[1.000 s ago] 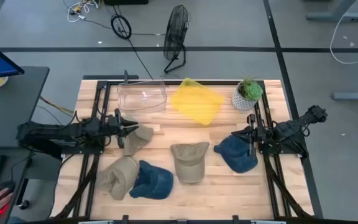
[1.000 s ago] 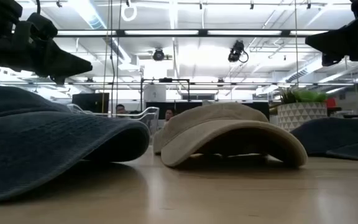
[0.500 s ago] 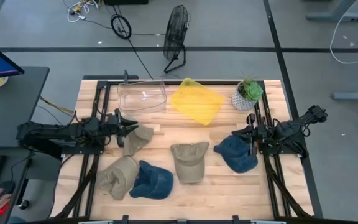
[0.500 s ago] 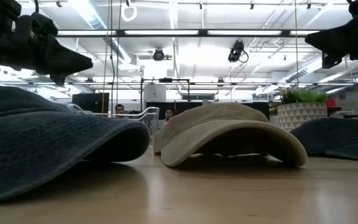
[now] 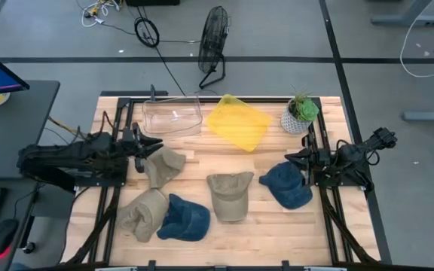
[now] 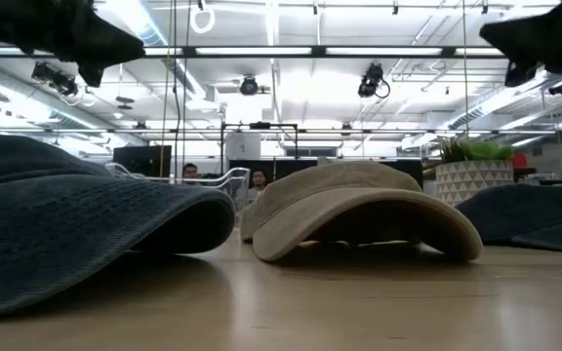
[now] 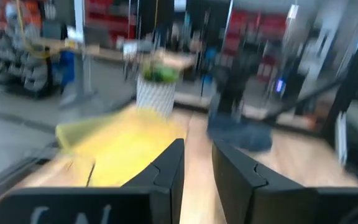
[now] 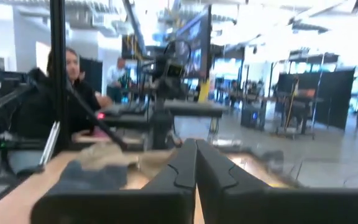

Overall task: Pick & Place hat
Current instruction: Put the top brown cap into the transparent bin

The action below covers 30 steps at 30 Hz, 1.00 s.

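Note:
Several hats lie flat on the wooden table. A tan hat (image 5: 166,163) sits just right of my left gripper (image 5: 149,147). Another tan hat (image 5: 143,214) and a blue hat (image 5: 184,219) lie near the front edge. A tan cap (image 5: 228,195) is in the middle and shows in the low view (image 6: 359,210). A second blue hat (image 5: 288,185) lies below my right gripper (image 5: 287,158). My left gripper (image 7: 197,171) hovers open above the table, touching nothing. My right gripper (image 8: 196,163) is shut and also hangs in the air.
A clear plastic bin (image 5: 172,117), a yellow cloth-like piece (image 5: 238,123) and a potted plant (image 5: 300,113) stand along the far edge. Black frame rails run down both sides of the table. People sit in the room beyond the table (image 8: 73,68).
My left gripper has risen and still hangs by the tan hat. My right gripper has risen slightly.

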### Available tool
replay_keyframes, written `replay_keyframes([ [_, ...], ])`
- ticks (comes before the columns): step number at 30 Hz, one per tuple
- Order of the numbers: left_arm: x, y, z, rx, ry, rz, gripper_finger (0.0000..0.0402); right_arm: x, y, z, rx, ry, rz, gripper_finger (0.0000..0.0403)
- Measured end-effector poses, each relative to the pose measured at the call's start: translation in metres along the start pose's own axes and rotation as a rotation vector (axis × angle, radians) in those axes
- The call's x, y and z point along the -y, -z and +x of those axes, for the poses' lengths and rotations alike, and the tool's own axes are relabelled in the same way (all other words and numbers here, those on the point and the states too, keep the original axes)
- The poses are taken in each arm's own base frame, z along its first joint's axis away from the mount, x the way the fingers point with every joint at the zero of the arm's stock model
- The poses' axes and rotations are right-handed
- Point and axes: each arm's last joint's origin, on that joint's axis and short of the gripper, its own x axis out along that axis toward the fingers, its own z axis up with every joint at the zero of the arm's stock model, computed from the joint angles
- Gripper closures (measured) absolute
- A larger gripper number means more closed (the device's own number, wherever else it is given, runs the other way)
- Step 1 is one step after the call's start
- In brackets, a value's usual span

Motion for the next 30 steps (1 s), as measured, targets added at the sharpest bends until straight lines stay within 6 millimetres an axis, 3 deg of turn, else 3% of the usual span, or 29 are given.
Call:
replay_keyframes([
  [6,0.003,-0.023,0.006,-0.213,-0.095,0.043,0.0309,0.001,-0.014,0.000,0.139,-0.019,-0.013,0.0328],
  [13,0.008,-0.025,0.025,-0.369,-0.137,0.057,0.0229,0.001,-0.021,0.003,0.193,-0.008,0.008,0.0253],
  [19,0.006,-0.006,0.035,-0.546,-0.247,-0.057,0.0171,0.001,-0.044,0.012,0.183,-0.010,0.002,0.0220],
  [24,0.004,0.012,0.037,-0.726,-0.352,-0.115,0.0172,-0.006,-0.055,0.027,0.108,-0.031,-0.045,0.0219],
  [30,0.001,0.030,0.036,-0.906,-0.509,-0.141,0.0183,-0.016,-0.045,0.039,0.012,-0.058,-0.105,0.0222],
])
